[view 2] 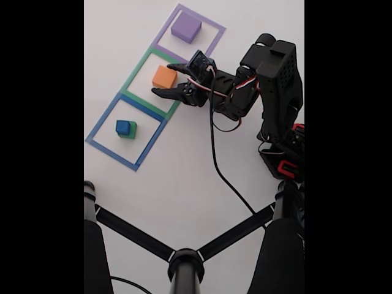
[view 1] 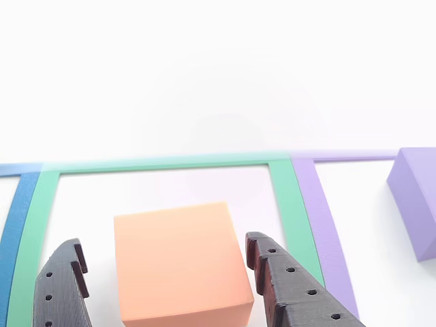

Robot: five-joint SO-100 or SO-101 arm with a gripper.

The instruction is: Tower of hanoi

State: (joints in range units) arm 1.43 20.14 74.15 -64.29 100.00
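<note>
My claw (view 1: pixel 163 286) stands open, its two black fingers spread either side of the orange block (view 1: pixel 178 262) with a gap on both flanks; neither finger touches it that I can see; the block lies dead ahead and between my fingers, so I judge the coming move is a plain squeeze, or a small push forward first, since only the fingertips have passed its near corners.

In the fixed view my claw (view 2: pixel 168 78) reaches in from the right toward the orange block (view 2: pixel 164 77), which sits inside the green outline (view 2: pixel 136 78), the middle one of three; the block is a squat cube with no real long axis, and its faces sit roughly square to my fingers, so the flat sides should meet them cleanly.

The purple block (view 2: pixel 186 27), the largest, rests in the purple outline (view 2: pixel 212 42) beyond; in the other view it shows at the right edge (view 1: pixel 415 201), well apart from my claw; the blue block (view 2: pixel 124 127) sits on the green block (view 2: pixel 131 130) in the blue outline (view 2: pixel 104 119), at the far end of the row.

All the blocks look matte, sharp-edged and uniformly coloured; the outlines are flat strips on a smooth white table (view 2: pixel 184 184); my fingers (view 1: pixel 286 286) are dark ridged plastic, dotted with small holes.
</note>
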